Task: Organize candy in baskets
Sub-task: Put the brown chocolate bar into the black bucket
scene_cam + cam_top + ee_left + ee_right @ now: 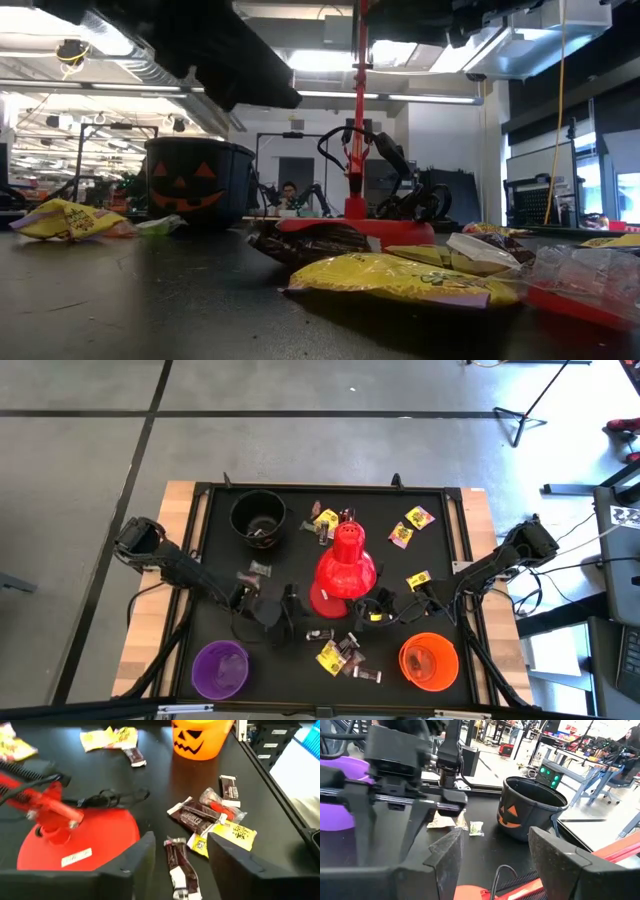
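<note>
My left gripper (180,870) is open low over the black mat, near the lamp's base. A dark brown candy (181,866) lies flat on the mat between its two fingers, and I see no touch. In the high view this gripper (293,618) is left of the lamp. My right gripper (495,855) is open with nothing between its fingers, right of the lamp (372,610). The black basket (258,518) stands at the far left, the purple one (220,668) near left, the orange one (429,662) near right. Yellow and dark candy (210,815) lies scattered on the mat.
A red desk lamp (345,565) with a round base (80,840) and a black cable stands mid-table between the two grippers. More yellow candy lies far right (418,517) and near the front (335,655). Silvery wrappers (260,570) lie by the left arm.
</note>
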